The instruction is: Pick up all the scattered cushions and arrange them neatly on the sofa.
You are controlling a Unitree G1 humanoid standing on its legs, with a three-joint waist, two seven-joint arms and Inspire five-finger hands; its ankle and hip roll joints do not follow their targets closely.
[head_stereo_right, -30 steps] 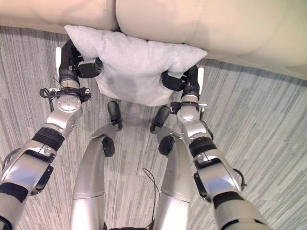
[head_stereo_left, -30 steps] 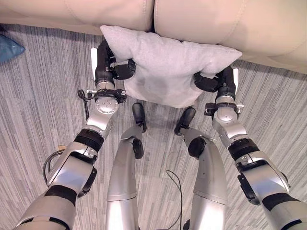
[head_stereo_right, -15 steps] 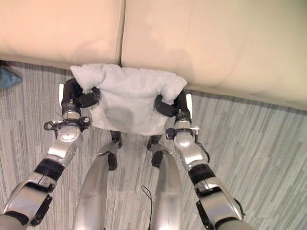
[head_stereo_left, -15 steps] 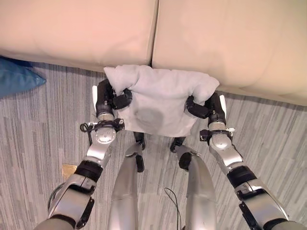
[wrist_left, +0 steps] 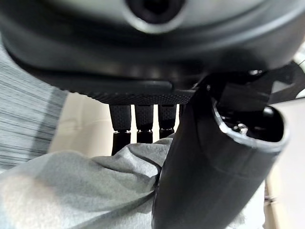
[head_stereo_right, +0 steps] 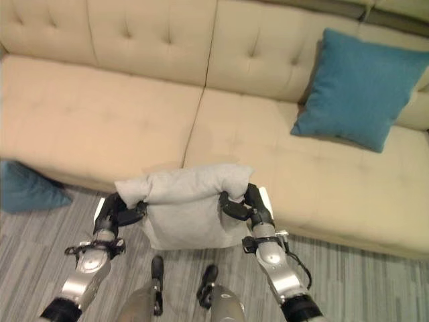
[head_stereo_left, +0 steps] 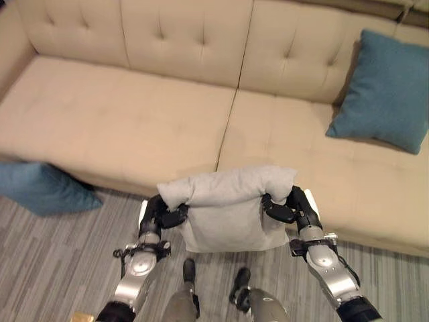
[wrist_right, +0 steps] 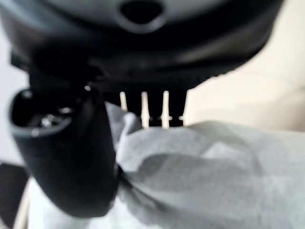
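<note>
grey cushion (head_stereo_left: pixel 228 213) now raised before the sofa (head_stereo_left: pixel 120 127) seat edge, earlier low over floor | left hand (head_stereo_left: pixel 159 213) and right hand (head_stereo_left: pixel 289 208) pinch its top corners | teal cushion (head_stereo_left: pixel 389 90) against backrest | another teal cushion (head_stereo_left: pixel 40 189) on floor

left hand (head_stereo_left: pixel 155 213): raised, fingers curled | right hand (head_stereo_left: pixel 297 208): raised, fingers curled

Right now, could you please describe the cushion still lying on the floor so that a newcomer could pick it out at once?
Start at the beige sofa and go to its front edge at the robot's left. There, on the grey floor, lies a teal cushion. Unlike the matching teal cushion on the seat and the held grey cushion, it lies on the floor.
</note>
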